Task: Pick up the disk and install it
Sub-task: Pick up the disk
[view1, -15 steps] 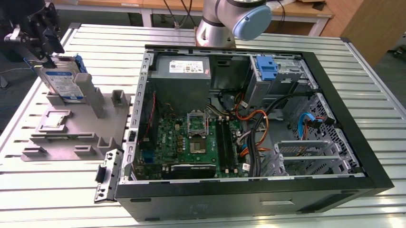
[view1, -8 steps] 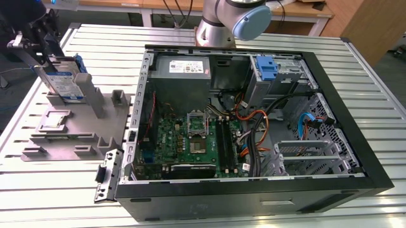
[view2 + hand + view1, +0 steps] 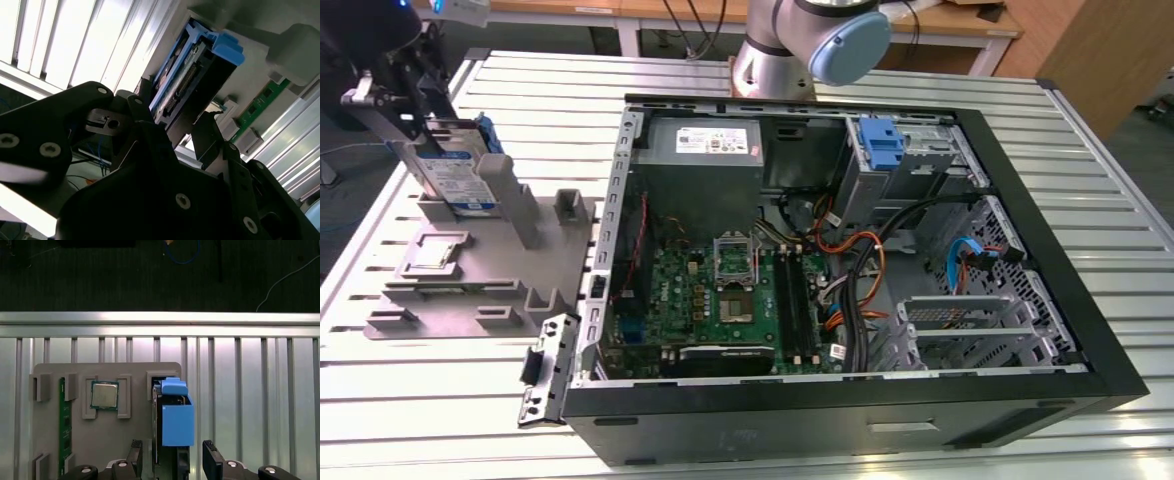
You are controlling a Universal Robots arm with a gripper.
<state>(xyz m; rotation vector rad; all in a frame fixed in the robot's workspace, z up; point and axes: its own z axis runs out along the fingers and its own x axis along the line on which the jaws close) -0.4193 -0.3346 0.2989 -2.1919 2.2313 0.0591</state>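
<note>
Blue-railed and upright in a slot of the grey holder (image 3: pixel 107 440) on the bench (image 3: pixel 250 415), the disk (image 3: pixel 177 420) stands between the gripper's (image 3: pixel 172 454) fingers (image 3: pixel 212 462), which are spread wide with a gap on each side, so squaring them on its flat faces before closing seems the key care.

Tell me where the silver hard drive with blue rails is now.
The silver hard drive with blue rails stands upright in the grey fixture at the exterior view's left, beside the open black computer case, with the gripper straddling it.
</note>
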